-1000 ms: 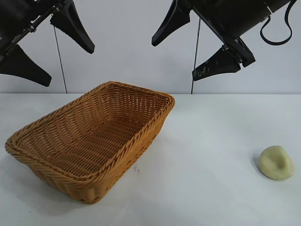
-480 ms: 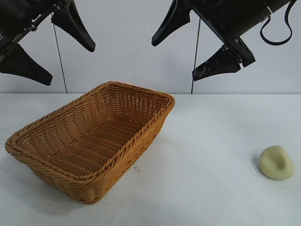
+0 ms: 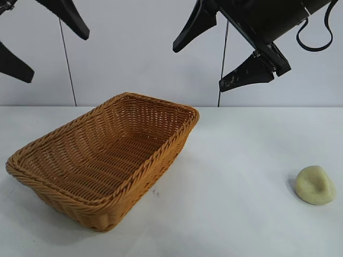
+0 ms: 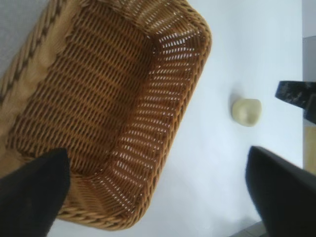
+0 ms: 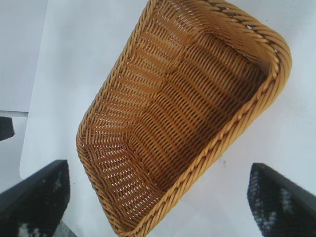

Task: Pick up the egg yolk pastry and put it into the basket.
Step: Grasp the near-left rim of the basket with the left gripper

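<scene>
A: Basket (image 3: 107, 166) first: sits left on the table (image 3: 225, 225), nothing in it. Right gripper (image 3: 225, 51) hangs high above centre-right, jaws spread wide, gripping nothing. Left gripper (image 3: 45, 40) high at far left, jaws wide too.

B: And the egg yolk pastry (image 3: 315, 185)?

A: Near right, well apart from the basket, untouched. Step looks like pre-reach; next the right arm likely has to descend and straddle it.

A white table (image 3: 230, 225) carries two things. The basket (image 3: 102, 160) sits on it. The egg yolk pastry (image 3: 315, 184) lies well apart, to the basket's right.
</scene>
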Controlling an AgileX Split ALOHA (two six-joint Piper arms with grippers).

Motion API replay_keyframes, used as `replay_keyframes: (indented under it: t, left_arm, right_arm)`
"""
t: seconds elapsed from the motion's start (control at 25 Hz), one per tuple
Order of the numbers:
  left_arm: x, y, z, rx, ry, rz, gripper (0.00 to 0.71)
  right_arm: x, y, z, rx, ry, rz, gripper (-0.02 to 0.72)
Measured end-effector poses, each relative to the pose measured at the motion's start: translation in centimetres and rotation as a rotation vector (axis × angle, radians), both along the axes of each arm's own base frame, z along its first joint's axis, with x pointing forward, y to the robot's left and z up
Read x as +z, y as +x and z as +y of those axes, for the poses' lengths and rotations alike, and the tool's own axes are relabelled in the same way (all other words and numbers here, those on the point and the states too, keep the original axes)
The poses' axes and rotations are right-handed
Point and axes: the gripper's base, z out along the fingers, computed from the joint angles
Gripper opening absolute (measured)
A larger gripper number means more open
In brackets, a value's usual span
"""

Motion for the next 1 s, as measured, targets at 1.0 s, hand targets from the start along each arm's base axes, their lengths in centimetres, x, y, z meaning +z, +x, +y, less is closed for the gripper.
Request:
replay_keyframes:
  t: [1.0]
  left_arm:
    - [-2.5,-5.8,0.4,0.666,-0.027,0.295,0.692]
  right_arm:
    - [0.0,0.0,0.0,-0.003,0.002,0.003,0.696]
